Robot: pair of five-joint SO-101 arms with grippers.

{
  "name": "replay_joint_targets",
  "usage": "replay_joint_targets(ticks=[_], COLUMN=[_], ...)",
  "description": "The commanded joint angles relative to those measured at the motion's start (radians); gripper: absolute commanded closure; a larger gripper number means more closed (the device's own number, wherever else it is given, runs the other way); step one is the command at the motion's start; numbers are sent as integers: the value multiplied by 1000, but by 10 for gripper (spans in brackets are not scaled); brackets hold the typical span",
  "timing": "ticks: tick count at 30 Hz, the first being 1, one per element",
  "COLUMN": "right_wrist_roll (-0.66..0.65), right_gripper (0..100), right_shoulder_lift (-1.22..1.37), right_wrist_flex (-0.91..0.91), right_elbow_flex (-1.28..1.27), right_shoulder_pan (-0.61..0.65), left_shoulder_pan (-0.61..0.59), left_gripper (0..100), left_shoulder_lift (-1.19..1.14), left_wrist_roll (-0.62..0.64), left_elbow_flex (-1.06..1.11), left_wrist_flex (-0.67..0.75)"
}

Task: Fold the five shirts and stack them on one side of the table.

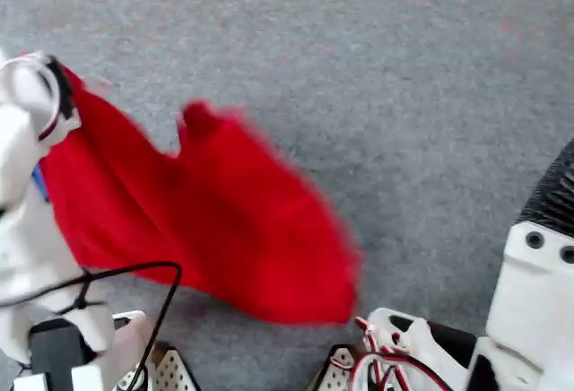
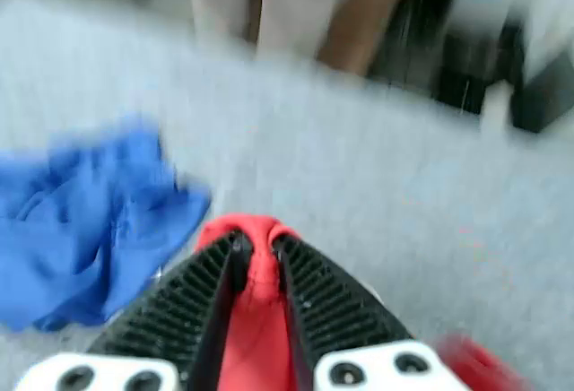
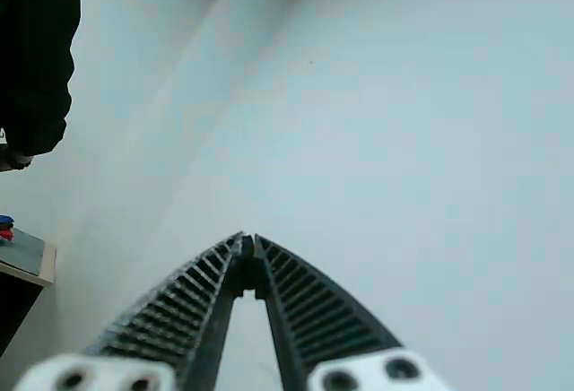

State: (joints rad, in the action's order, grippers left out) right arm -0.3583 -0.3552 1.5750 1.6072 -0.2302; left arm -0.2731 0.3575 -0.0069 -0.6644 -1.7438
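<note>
left gripper (image 2: 257, 249) pinched tight on a fold of the red shirt (image 1: 224, 221), at 9 o'clock of the grey table (image 1: 404, 95) in high view. the cloth drapes out toward 5 o'clock. blue shirt (image 2: 81, 212) lies crumpled on the table near that gripper. right gripper (image 3: 248, 246) has its fingers pressed together, holding nothing, aimed at a pale wall (image 3: 404, 95).

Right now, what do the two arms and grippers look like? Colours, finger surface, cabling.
Both arms are white plastic: left arm, right arm with a black ribbed section. A black cable loops by the left arm; red and white wires sit at the right arm's base. The left gripper and right gripper have black ridged fingers on white mounts with dark screw holes.
</note>
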Motion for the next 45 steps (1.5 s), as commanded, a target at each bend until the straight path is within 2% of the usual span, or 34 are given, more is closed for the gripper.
replay_joint_targets(ticks=[1, 9, 16, 22, 26, 29, 34, 40, 45], right_wrist_roll=[-21, -28, -161, -160, -127, -107, -11, 207, 351], right_gripper=[994, 994, 994, 988, 906, 852, 850, 850, 850], right_shoulder_lift=[21, 59, 131, 214, 308, 404, 616, 914, 1159], right_wrist_flex=[21, 58, 206, 121, 29, -44, -110, -98, 8], right_elbow_flex=[-48, -352, -928, -1343, -1481, -1494, -1356, -1000, -670], right_shoulder_pan=[15, 48, 407, 710, 871, 929, 931, 928, 926], left_shoulder_pan=[-49, -112, -112, -166, -221, -232, -245, -253, -264], left_gripper=[981, 981, 981, 981, 981, 981, 981, 981, 981], left_shoulder_lift=[16, 16, 16, 18, 18, 18, 16, 10, 8], left_wrist_roll=[-3, -8, -8, -8, -8, -8, -8, -8, -5], left_elbow_flex=[158, 545, 875, 1109, 1237, 1343, 1445, 1473, 1475], left_wrist_flex=[91, 370, 525, 637, 729, 827, 953, 1016, 1016])
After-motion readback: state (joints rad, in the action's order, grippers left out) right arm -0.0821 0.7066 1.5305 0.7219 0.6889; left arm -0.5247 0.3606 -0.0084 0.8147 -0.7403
